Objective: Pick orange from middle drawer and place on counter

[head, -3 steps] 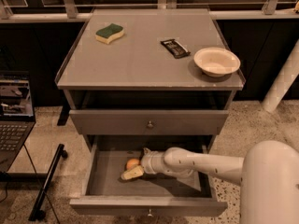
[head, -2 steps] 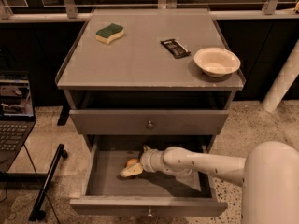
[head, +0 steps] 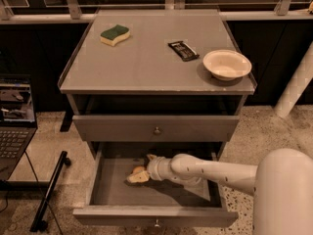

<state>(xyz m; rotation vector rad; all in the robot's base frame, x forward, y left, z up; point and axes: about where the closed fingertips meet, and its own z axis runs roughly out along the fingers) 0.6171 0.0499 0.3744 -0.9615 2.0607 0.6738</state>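
The middle drawer (head: 156, 214) is pulled out at the bottom of the cabinet. The orange (head: 140, 170) lies on its floor, left of centre. My gripper (head: 140, 168) reaches into the drawer from the right on a white arm. Its fingers are open and straddle the orange, one finger behind it and one in front of it. The counter (head: 146, 58) is the grey top of the cabinet, well above the gripper. The drawer above, with its round knob (head: 157, 130), is closed.
On the counter are a yellow-and-green sponge (head: 115, 35) at the back left, a dark wrapped bar (head: 183, 50) in the middle and a white bowl (head: 227, 64) at the right. A laptop (head: 14, 126) and a black stand (head: 49, 190) are on the left.
The front finger has edged slightly toward the orange. The arm and the orange have otherwise stayed in place.
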